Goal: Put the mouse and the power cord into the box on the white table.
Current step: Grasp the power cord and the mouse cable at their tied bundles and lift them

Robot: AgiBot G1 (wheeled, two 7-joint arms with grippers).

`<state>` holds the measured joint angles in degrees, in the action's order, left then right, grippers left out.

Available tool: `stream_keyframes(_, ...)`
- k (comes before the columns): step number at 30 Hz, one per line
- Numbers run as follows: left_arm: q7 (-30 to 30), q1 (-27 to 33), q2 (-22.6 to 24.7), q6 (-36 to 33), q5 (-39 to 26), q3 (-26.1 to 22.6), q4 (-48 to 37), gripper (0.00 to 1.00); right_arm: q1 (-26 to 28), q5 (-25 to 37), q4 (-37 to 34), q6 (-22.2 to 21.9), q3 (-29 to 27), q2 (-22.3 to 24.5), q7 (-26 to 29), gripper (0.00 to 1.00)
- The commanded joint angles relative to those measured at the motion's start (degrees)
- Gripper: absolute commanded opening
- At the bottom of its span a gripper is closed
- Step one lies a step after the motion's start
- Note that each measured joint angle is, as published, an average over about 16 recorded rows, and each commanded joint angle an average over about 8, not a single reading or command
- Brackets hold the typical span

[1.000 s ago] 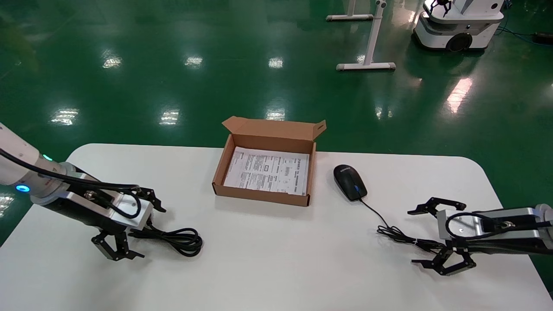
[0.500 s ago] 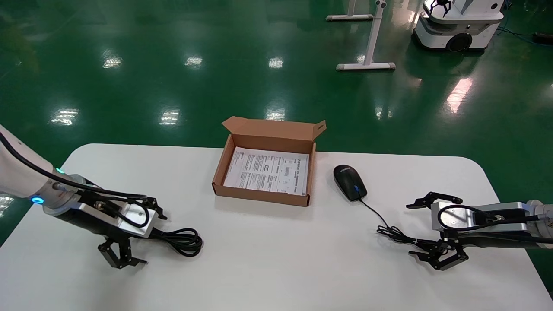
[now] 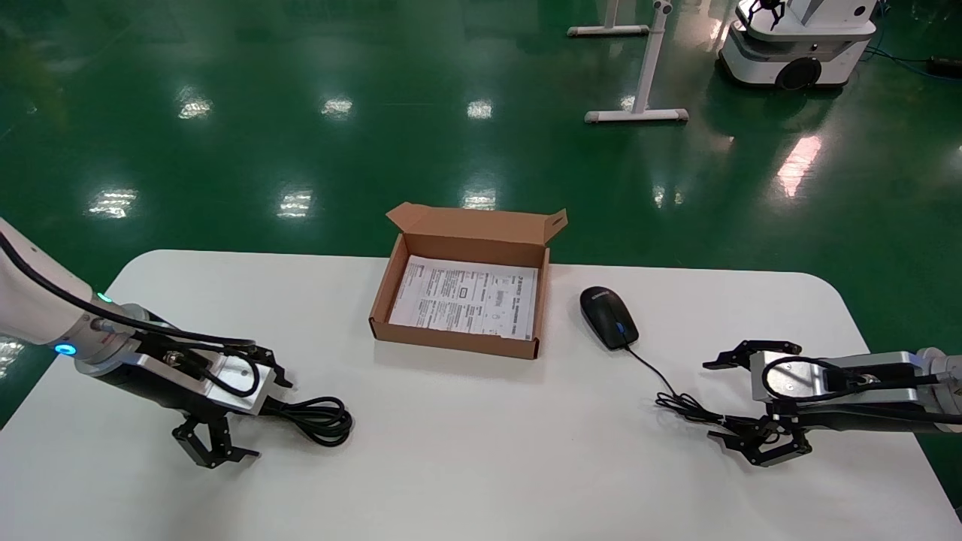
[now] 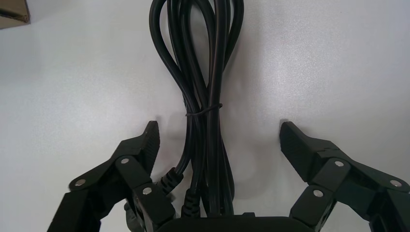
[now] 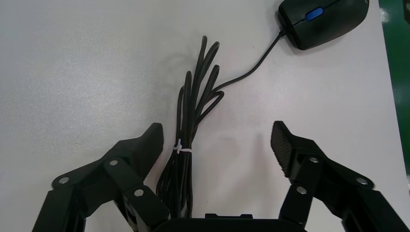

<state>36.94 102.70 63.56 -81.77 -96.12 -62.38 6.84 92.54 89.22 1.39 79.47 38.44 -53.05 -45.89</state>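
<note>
The brown box (image 3: 382, 300) lies open at the back middle of the white table (image 3: 481, 466), a printed sheet on its bottom. Right of it rests the black mouse (image 3: 608, 316) (image 5: 323, 19), its thin cable bundled with a white tie (image 5: 186, 140). My right gripper (image 3: 751, 406) (image 5: 215, 140) is open, low over that bundle, which lies between its fingers near one side. At front left lies the coiled power cord (image 3: 319, 417) (image 4: 203, 96). My left gripper (image 3: 240, 413) (image 4: 217, 137) is open and straddles the cord's plug end.
Green floor lies beyond the table's far edge. Another robot base (image 3: 797, 45) and a white stand (image 3: 639, 113) are far behind. The box's lid flap (image 3: 481, 222) stands up at its far side.
Both grippers have come down toward the table. The left one has settled around the power cord's end, and the right one has lowered and edged left over the mouse cable bundle.
</note>
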Motion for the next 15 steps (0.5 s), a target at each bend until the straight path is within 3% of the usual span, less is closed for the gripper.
stream_keyframes(1, -0.01, 0.0, -0.05, -0.03, 0.0, 0.0, 0.13, 0.0, -0.02, -0.01, 0.06, 0.02, -0.01, 0.03, 0.0, 0.0)
stream_keyframes(15, -0.08, 0.03, -0.14, 0.06, 0.02, 0.01, 0.51, 0.0, -0.1, -0.1, 0.22, 0.14, -0.04, 0.08, 0.03, 0.0)
